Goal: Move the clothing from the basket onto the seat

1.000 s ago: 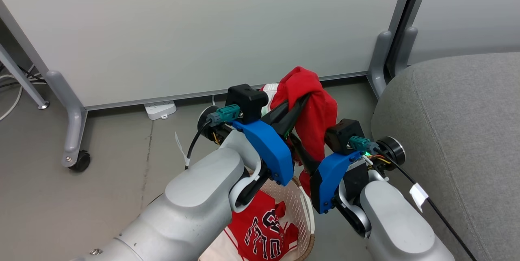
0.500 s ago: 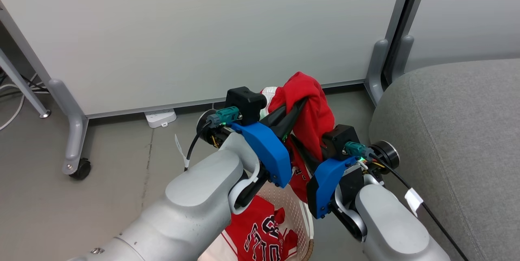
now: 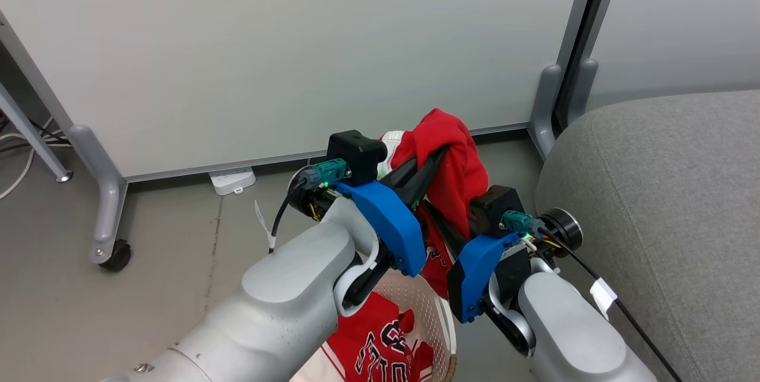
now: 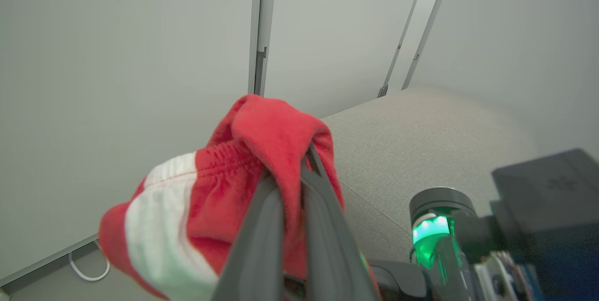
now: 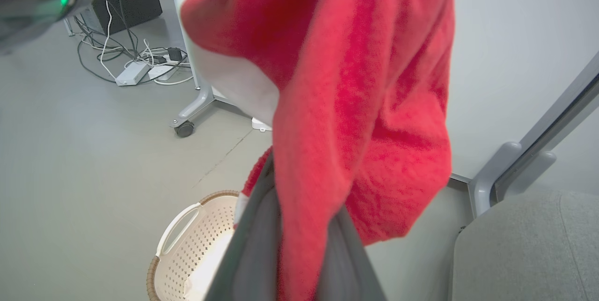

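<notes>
Looking from the head view, the striped red garment (image 3: 457,156) hangs bunched above the basket (image 3: 444,311), pinched by left hand (image 3: 436,159) and right hand (image 3: 438,220), the lettered jersey (image 3: 380,349) lies in the basket, sofa (image 3: 665,192) on the right. Left wrist view: fingers (image 4: 262,226) clamped on a thin layer by the white stripe. Right wrist view: closed on a lower fold; it's light, floppy stuff, so I'd guess thick bunches hold better than edges.

Open air above the grey seat (image 3: 671,204); white partition (image 3: 297,43) close behind the basket (image 3: 432,309).
</notes>
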Controlling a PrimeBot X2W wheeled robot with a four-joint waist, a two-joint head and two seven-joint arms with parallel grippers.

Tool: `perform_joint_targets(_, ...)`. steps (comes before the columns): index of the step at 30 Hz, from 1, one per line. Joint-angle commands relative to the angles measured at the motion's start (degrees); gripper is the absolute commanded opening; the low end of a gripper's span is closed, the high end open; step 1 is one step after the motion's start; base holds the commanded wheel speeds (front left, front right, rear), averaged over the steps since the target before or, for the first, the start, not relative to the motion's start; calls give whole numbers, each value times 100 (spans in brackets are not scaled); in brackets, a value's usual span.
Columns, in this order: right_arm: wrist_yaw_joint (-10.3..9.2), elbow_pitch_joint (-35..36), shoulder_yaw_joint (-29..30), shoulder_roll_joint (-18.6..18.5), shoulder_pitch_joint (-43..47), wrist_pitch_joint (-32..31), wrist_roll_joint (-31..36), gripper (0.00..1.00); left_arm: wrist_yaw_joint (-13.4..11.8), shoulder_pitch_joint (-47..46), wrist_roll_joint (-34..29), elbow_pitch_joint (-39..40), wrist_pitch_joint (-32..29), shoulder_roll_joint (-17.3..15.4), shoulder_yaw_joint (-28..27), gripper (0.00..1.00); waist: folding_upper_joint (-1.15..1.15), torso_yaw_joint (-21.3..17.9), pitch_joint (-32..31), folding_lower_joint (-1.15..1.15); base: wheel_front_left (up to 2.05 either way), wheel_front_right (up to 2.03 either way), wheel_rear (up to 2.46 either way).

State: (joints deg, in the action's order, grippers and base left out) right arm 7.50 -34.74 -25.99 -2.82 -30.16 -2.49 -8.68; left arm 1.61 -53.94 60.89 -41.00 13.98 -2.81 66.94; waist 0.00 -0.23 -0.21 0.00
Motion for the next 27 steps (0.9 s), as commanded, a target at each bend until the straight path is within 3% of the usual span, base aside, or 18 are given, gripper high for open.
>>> perform_joint_targets(1, -2, -14, -12, -12, 39, 22, 1, 0, -4, -43, 18, -28, 35, -15, 11, 0, 0, -3, 1, 0, 0, 0, 0)
perform_joint_targets(5, -2, -8, 12, -12, 44, 34, 1, 0, -4, -72, 44, -68, 45, -15, 50, 0, 0, -12, 7, 0, 0, 0, 0)
perform_joint_targets(6, -2, -1, 18, -12, 44, 42, 1, 0, -3, -74, 48, -81, 51, -15, 58, 11, 0, -14, 10, 0, 0, 0, 0)
perform_joint_targets(7, -2, 16, 22, -12, 46, 67, -2, 0, -9, -77, 26, -101, 59, -15, 72, 47, 0, -18, 12, 0, 0, 0, 0)
perform_joint_targets(8, -2, 38, 25, -12, 50, 89, -18, 0, -8, -86, -33, -113, 74, -14, 80, 100, 0, -25, 16, 0, 0, 0, 0)
perform_joint_targets(13, -2, 119, 68, -12, 26, 220, 42, 0, -34, 228, -354, -109, 121, -163, -70, 100, 0, -45, 53, 0, 0, 0, 0)
perform_joint_targets(16, -2, 137, 118, -12, -14, 260, 91, 0, -94, 566, -726, 217, 124, -314, -459, 100, 0, -36, 104, 0, 0, 0, 0)
perform_joint_targets(27, -2, 213, 366, -13, 69, 309, 243, 0, 170, 2604, -2488, 1940, 123, -976, -2226, 100, 0, 23, 303, 0, 0, 0, 0)
